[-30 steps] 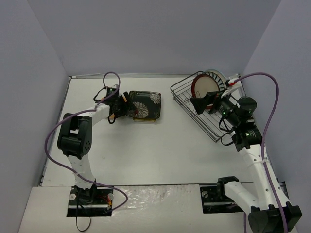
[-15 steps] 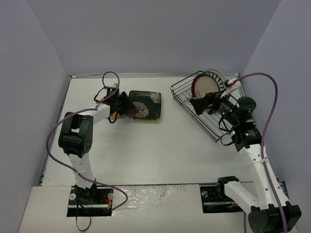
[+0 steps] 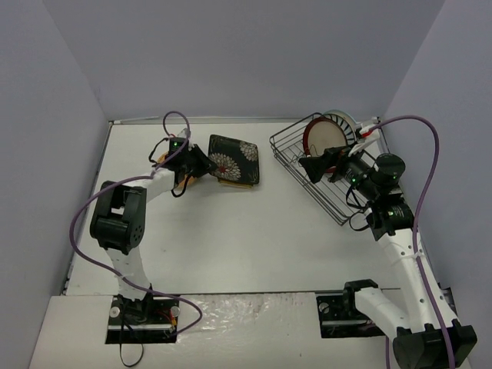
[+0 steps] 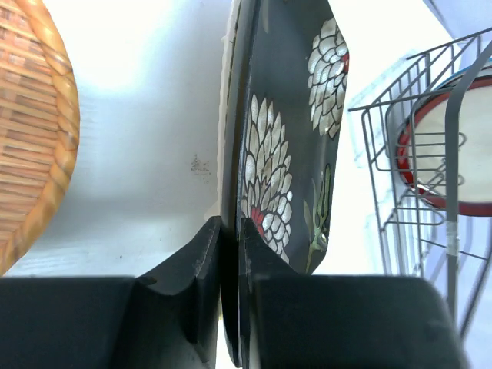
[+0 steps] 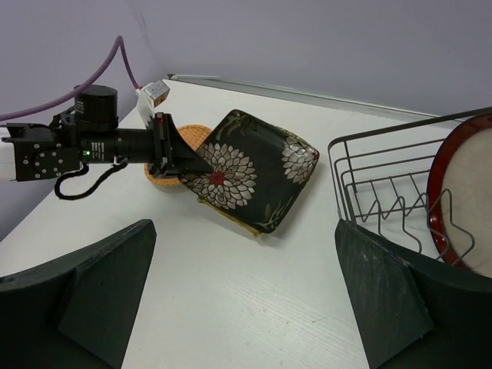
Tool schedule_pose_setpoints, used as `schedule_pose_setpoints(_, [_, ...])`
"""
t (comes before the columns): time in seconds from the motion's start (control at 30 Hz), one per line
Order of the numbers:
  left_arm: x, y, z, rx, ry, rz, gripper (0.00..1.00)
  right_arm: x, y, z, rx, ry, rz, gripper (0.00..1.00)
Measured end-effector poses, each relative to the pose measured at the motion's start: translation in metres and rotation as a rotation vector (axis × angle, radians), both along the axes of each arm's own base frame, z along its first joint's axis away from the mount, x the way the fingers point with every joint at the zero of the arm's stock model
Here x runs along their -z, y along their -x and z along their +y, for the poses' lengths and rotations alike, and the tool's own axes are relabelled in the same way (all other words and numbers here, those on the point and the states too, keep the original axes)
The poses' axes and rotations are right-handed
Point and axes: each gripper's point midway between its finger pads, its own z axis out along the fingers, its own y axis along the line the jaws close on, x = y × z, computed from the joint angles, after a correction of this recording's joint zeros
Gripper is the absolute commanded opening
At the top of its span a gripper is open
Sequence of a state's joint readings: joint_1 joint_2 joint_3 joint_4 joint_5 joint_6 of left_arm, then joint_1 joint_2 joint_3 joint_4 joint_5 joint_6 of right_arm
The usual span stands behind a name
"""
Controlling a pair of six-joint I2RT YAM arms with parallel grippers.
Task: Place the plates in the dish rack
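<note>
My left gripper [image 3: 202, 163] [image 4: 231, 231] is shut on the near edge of the black floral square plate [image 3: 235, 157] [image 4: 284, 154] [image 5: 246, 169], which is tilted up together with the yellow edge beneath it. An orange round woven basket lies to the left under the arm. The dish rack [image 3: 332, 196] [image 4: 377, 146] [image 5: 377, 192] holds a red-rimmed cream plate [image 3: 323, 137] [image 5: 465, 207] and a striped plate [image 3: 344, 120], both upright. Over the rack's near side, my right gripper [image 3: 314, 166] [image 5: 244, 234] stands open and empty.
Grey walls close in the white table [image 3: 231, 238] on three sides. The rack sits at an angle in the far right corner. A purple cable [image 3: 173, 123] loops over the left arm near the back wall.
The left gripper has shut on the floral plate's edge. That plate has tilted up, turned a little and shifted right together with the yellow edge beneath it. The right arm has stayed still.
</note>
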State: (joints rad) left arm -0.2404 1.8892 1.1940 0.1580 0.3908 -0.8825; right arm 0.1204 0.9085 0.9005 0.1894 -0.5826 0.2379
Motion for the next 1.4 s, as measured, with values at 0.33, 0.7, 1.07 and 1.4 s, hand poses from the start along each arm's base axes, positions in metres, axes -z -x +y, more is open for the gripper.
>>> schedule_pose_setpoints(0.33, [-0.010, 0.010, 0.006, -0.021, -0.033, 0.014, 0.00, 0.001, 0.002, 0.004, -0.014, 0.000, 0.003, 1.00])
schedule_pose_setpoints(0.7, [-0.009, 0.044, 0.026, -0.078, -0.015, 0.038, 0.00, 0.005, 0.008, 0.015, -0.050, -0.004, 0.028, 1.00])
schedule_pose_setpoints(1.07, [-0.028, 0.083, 0.033, -0.095, 0.040, -0.006, 0.00, 0.025, 0.000, 0.037, -0.064, -0.110, 0.185, 1.00])
schedule_pose_setpoints(1.4, [-0.105, 0.100, 0.034, -0.114, 0.169, -0.195, 0.00, 0.080, -0.032, 0.076, -0.065, -0.239, 0.467, 1.00])
